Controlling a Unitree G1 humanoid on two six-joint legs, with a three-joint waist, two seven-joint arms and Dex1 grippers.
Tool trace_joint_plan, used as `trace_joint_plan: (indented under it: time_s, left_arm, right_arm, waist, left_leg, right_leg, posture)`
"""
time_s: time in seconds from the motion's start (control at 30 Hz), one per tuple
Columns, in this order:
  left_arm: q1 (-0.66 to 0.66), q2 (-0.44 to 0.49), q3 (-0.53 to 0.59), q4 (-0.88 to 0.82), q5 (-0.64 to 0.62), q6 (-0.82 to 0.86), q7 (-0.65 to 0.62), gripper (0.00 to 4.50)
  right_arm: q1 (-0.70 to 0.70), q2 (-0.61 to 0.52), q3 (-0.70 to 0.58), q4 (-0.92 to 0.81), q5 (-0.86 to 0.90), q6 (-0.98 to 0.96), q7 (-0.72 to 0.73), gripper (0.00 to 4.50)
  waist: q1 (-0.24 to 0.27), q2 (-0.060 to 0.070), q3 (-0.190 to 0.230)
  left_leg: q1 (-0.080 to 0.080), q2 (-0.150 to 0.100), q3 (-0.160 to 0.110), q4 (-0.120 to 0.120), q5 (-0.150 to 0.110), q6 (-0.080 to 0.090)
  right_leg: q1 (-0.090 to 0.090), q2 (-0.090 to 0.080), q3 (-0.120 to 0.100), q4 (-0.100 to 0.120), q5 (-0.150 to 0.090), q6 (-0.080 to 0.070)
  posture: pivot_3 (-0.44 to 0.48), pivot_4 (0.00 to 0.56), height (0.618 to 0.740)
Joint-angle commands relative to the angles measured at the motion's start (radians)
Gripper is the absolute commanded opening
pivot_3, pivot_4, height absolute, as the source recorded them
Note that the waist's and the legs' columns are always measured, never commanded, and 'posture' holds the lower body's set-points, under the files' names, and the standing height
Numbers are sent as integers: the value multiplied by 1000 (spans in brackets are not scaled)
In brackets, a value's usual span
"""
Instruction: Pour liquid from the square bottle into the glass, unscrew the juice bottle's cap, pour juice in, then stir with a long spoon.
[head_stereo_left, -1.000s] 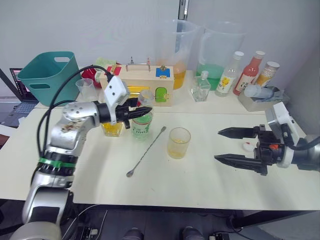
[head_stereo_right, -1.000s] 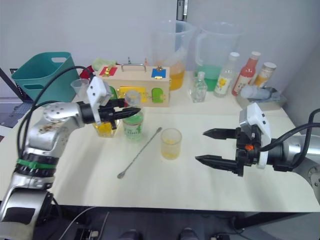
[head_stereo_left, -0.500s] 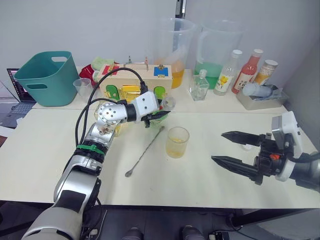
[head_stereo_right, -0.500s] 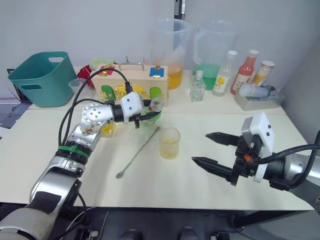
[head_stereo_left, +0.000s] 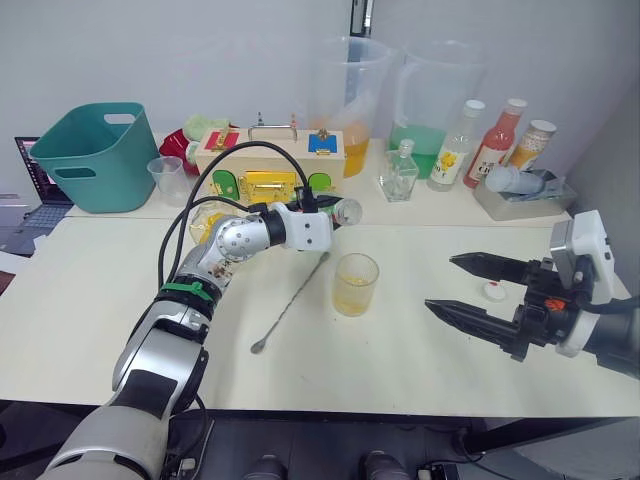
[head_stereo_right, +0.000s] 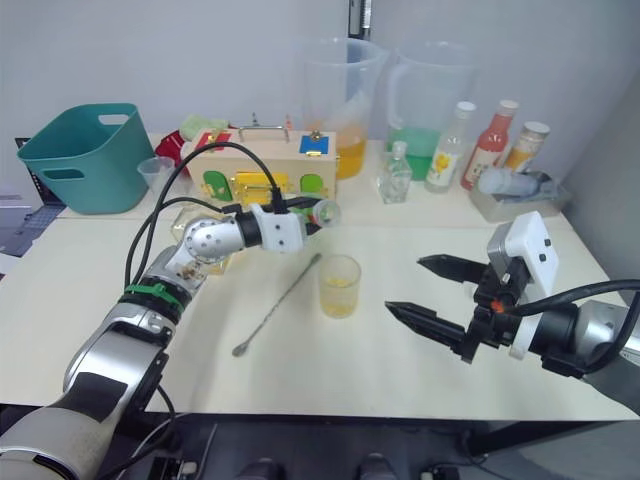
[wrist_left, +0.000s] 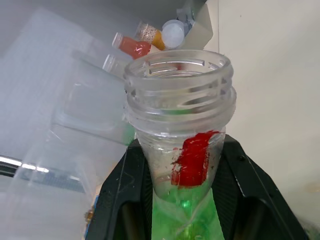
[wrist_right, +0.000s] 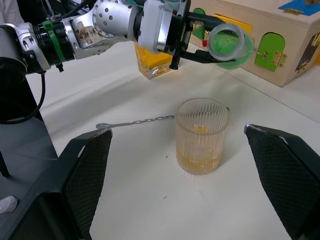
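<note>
Since a moment ago, left hand (head_stereo_left: 325, 213), clamping the uncapped juice bottle (wrist_right: 226, 46), tipped it further toward the glass (head_stereo_left: 357, 285); right hand (head_stereo_left: 468, 292) stays spread over the pale counter (head_stereo_left: 400, 370).

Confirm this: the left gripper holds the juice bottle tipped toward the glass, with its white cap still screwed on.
Not quite. The juice bottle in the left gripper is uncapped: the left wrist view shows its open threaded mouth. It is tipped toward the glass.
</note>
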Motion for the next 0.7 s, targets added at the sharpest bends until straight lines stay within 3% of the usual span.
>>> trace_joint_plan:
  time_s: [0.03,0.7]
  left_arm:
    - [-26,5,3,-19,28,-48,78,1066]
    - [-7,38,-89,-11,242,-146,329,1066]
  right_arm:
    - [-23,-17,0,0,20,-25,-14,4500]
    - [-40,-32,13,-1,23,-34,-42,4500]
  waist:
    - [0,0,0]
    - [0,0,0]
  left_leg:
    - [0,0,0,0,0,0]
    - [0,0,0,1,0,0]
  right_leg:
    - [0,0,0,0,0,0]
    - [0,0,0,3,0,0]
  posture:
    - [0,150,740]
    - [0,150,740]
